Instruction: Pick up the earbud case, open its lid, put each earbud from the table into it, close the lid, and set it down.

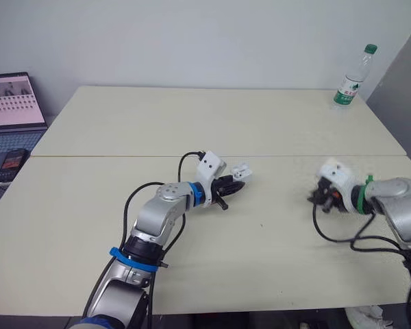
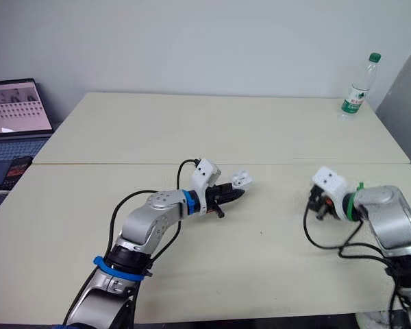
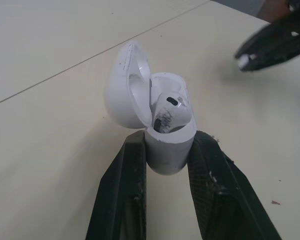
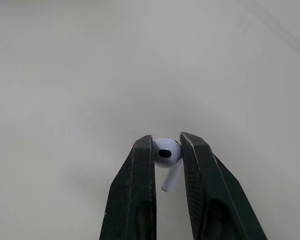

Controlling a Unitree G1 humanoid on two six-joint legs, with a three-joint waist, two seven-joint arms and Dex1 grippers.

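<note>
In the head views you see your left pincer out over the middle of the tabletop, with the white earbud case at its tips. Your right pincer sits low over the tabletop, well off to the right of the case. A water bottle stands at the far right corner, and a laptop sits beyond the tabletop's left edge. In the left wrist view the two black fingers are clamped on the lower body of the case. Its lid is swung wide open, and an earbud is seated in a well inside. The right pincer's dark tips show beyond the case, apart from it. In the right wrist view your right pincer is closed on the other earbud — its head is pinched between the fingertips and its stem lies in the gap between the fingers. You cannot tell here whether it touches the tabletop.
</note>
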